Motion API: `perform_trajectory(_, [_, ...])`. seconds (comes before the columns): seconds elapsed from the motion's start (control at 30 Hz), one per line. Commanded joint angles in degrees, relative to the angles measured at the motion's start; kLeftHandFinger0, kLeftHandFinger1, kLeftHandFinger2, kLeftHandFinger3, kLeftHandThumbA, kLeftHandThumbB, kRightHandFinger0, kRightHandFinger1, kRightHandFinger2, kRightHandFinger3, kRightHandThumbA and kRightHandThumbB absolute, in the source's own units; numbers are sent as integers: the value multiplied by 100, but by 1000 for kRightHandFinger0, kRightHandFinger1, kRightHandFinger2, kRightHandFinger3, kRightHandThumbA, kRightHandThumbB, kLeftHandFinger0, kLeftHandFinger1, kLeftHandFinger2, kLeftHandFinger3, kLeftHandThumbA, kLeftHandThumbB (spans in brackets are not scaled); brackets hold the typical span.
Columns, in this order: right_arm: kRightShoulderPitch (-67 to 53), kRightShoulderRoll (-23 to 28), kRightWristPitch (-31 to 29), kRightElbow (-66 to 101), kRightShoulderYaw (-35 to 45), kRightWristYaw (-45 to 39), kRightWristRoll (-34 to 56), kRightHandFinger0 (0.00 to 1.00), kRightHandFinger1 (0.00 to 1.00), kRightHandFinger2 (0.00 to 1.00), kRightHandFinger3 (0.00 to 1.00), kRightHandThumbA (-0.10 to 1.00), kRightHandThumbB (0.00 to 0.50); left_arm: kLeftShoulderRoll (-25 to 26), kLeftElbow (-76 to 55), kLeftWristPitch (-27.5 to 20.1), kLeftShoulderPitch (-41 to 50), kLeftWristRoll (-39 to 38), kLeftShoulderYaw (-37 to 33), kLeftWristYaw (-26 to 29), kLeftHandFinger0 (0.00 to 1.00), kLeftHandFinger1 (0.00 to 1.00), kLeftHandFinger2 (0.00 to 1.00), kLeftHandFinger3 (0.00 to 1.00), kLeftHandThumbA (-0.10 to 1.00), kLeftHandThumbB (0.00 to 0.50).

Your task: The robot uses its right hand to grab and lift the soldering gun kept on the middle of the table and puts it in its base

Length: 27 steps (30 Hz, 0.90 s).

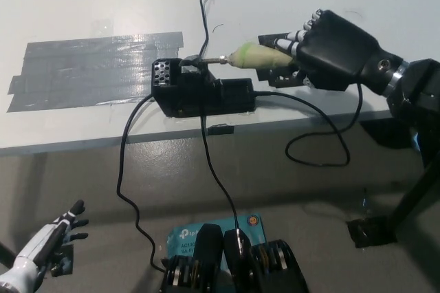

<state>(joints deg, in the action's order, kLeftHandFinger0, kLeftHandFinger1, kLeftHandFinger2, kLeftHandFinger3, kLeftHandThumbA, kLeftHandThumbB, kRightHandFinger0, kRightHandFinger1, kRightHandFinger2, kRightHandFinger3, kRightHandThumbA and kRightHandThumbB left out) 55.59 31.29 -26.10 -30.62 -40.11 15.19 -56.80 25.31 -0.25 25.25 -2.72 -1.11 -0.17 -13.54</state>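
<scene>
The soldering gun has a pale green handle and a metal tip pointing left. My black right hand is shut on its handle and holds it level above the table. Its tip reaches the black base, a box with a perforated holder at its left end, near the table's front edge. A black cable runs from the base over the edge. My white left hand rests open at the lower left, below the table.
A patch of grey tape lies on the table left of the base. Black cables hang off the front edge toward the floor. A teal box sits on the floor below.
</scene>
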Motion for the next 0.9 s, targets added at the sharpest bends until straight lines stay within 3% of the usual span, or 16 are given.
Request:
perform_trajectory(0.0, [478,53,-83,-44,60,138,103,0,0,0,317,-100,277,70,-223,21,-66,83,-15,-29,824,878,935,986,995,0])
perform_trajectory(0.13, [533,49,-83,-70,28,159,20,0,0,2,298,-100,300,44,-224,48,-90,65,-3,-31,824,861,907,956,1000,0])
perform_trajectory(0.23, [548,60,-83,-38,11,119,-193,0,0,68,323,-100,338,49,-237,47,-86,92,-27,-36,827,870,913,954,1000,13])
perform_trajectory(0.27, [554,67,-83,-57,-23,197,-220,0,0,72,316,-100,340,48,-240,62,-86,95,-30,-37,825,871,916,966,1000,13])
perform_trajectory(0.33, [532,21,-56,-43,126,-101,-283,0,0,88,348,-100,296,62,-235,24,-94,129,-62,-48,825,896,948,992,1000,13])
perform_trajectory(0.43, [536,23,-54,-1,195,-121,-321,0,0,133,332,-100,318,57,-244,48,-93,111,-59,-49,830,901,949,993,1000,0])
perform_trajectory(0.47, [544,10,-57,-34,231,-70,-299,0,0,191,272,-100,332,46,-245,65,-96,107,-52,-37,834,898,941,979,1000,2])
perform_trajectory(0.57, [539,5,-82,33,359,-358,-114,0,0,136,267,-100,303,52,-231,18,-98,117,-62,-40,823,885,930,979,1000,0])
perform_trajectory(0.6, [554,26,-83,13,309,-218,-162,0,0,26,265,-100,294,45,-243,80,-105,130,-66,-25,823,884,928,976,1000,0])
perform_trajectory(0.7, [540,34,-83,63,349,-402,-180,0,0,15,287,-100,262,46,-267,74,-103,138,-80,-29,829,890,934,975,1000,10])
perform_trajectory(0.77, [533,-5,-24,-17,349,-412,-313,0,0,10,388,-77,260,16,-245,48,-106,106,-63,-22,823,882,923,951,1000,0])
perform_trajectory(0.8, [548,-22,-63,-98,309,-319,-374,0,0,49,400,-97,269,36,-218,-8,-104,120,-81,-38,825,888,928,963,1000,22])
perform_trajectory(0.87, [541,-29,-68,-136,288,-284,-447,0,0,46,412,-100,286,33,-243,-17,-87,125,-91,-39,820,884,926,963,1000,18])
